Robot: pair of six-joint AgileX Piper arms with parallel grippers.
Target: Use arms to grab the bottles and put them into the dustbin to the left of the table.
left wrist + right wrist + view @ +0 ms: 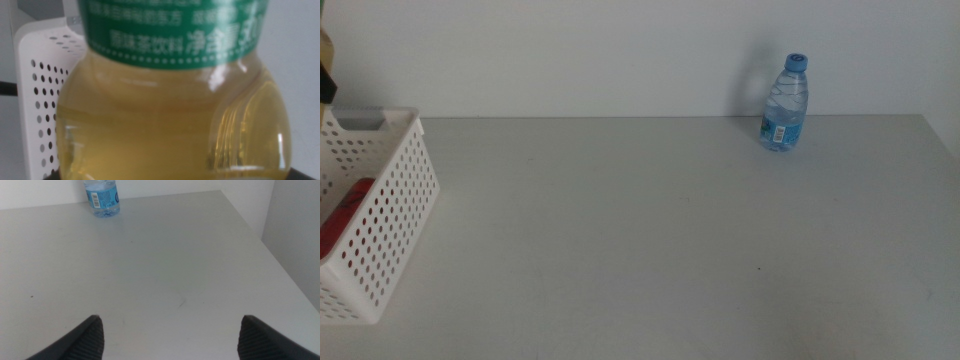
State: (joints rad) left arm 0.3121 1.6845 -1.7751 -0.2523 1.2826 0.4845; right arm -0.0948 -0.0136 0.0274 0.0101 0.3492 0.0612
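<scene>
A yellow tea bottle point(170, 110) with a green label fills the left wrist view, and my left gripper point(326, 86) is shut on it at the far left edge of the middle view, above the white perforated dustbin point(390, 200). A red can point(344, 212) lies inside the dustbin. At the back right of the table point(620, 230) a small clear water bottle point(785, 105) with a blue cap stands upright. My right gripper point(171, 321) is open and empty, low over the table's right side and well short of the water bottle point(102, 197).
The dustbin's wall point(37, 80) shows close behind the tea bottle. The table's right edge point(280, 260) runs near the right gripper. A plain white wall stands behind the table.
</scene>
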